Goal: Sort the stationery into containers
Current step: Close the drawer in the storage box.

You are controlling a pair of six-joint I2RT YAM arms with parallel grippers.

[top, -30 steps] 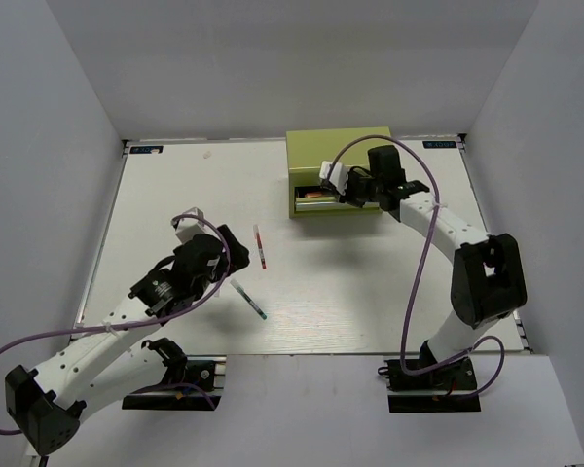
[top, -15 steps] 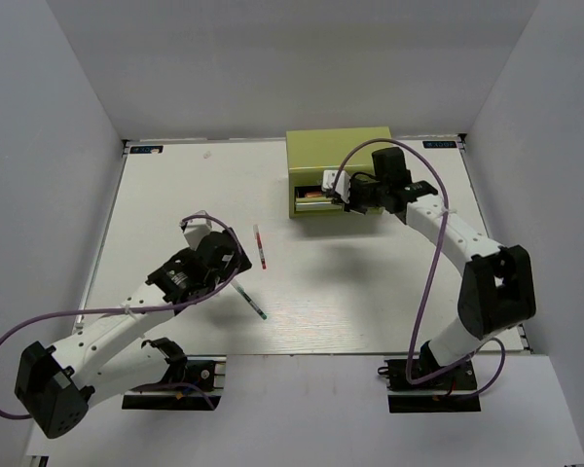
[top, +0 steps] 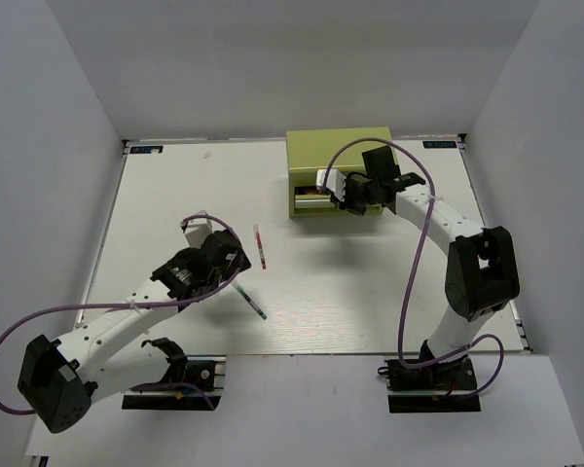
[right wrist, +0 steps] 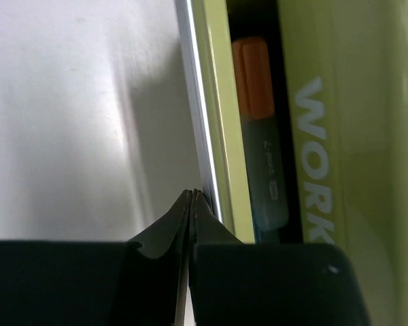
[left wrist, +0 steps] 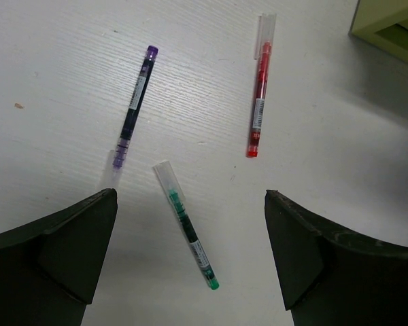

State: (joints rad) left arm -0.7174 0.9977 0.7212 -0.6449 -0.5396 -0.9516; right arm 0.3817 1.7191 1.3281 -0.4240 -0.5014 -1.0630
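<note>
Meanwhile, your left tool hangs spread wide over three pens; your right tool, pinched closed, meets the drawer of the olive box.

A white rectangular table with a faint wood grain is enclosed by plain pale grey wall panels on the left, back and right. Small blue labels mark its far corners. The light is even, with soft shadows.

The left gripper has dipped slightly toward the table. The right gripper has stayed at the olive-green box.
</note>
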